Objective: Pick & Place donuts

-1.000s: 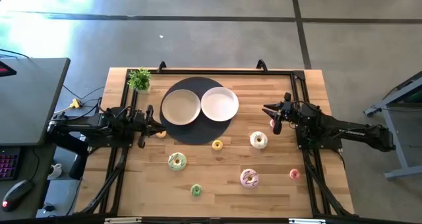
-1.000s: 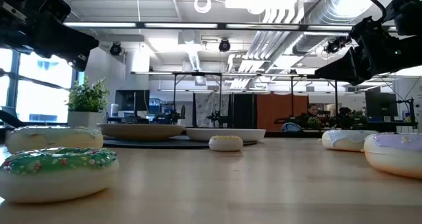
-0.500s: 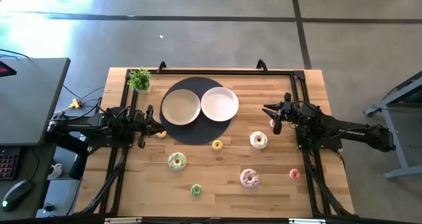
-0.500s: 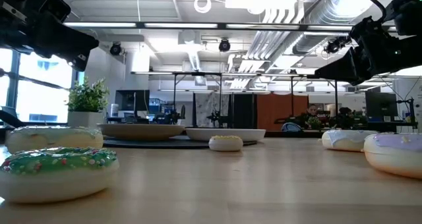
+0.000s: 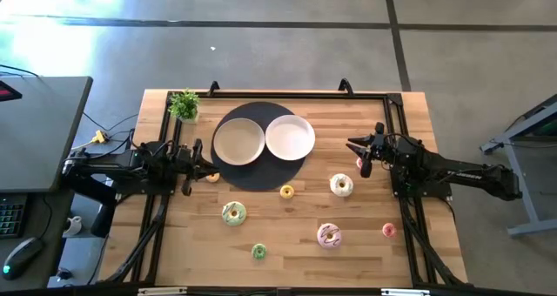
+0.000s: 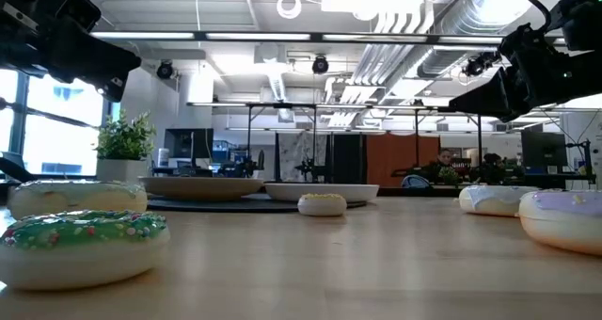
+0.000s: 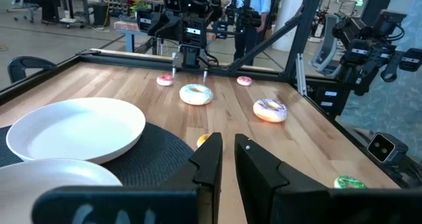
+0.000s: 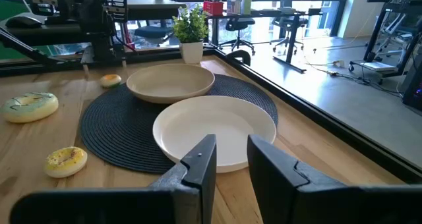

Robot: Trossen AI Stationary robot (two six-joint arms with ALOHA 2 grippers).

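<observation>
So you had both arms parked at the table's sides with nothing in hand; the left gripper [image 5: 198, 154] sat beside the dark mat [image 5: 258, 181], its fingers a narrow slit apart and holding nothing, and the right gripper [image 5: 361, 155] waited across the table, its fingers likewise a little apart and empty; none of the donuts lay on either white plate [image 5: 238, 142] [image 5: 290, 137], so I judged the task not yet begun; the small orange donut [image 5: 212, 177] lay just beside the left gripper, toward the table's near side, against the mat's edge; the small red donut [image 5: 359, 164] lay almost under the right gripper, and the white-iced donut [image 5: 341, 185] a little nearer the front; rings have no long axis, so approach angle mattered little; the green-iced donut [image 5: 233, 213], yellow donut [image 5: 287, 191], small green donut [image 5: 258, 251], pink-iced donut [image 5: 328, 235] and another red one [image 5: 388, 230] lay farther forward, well apart.
</observation>
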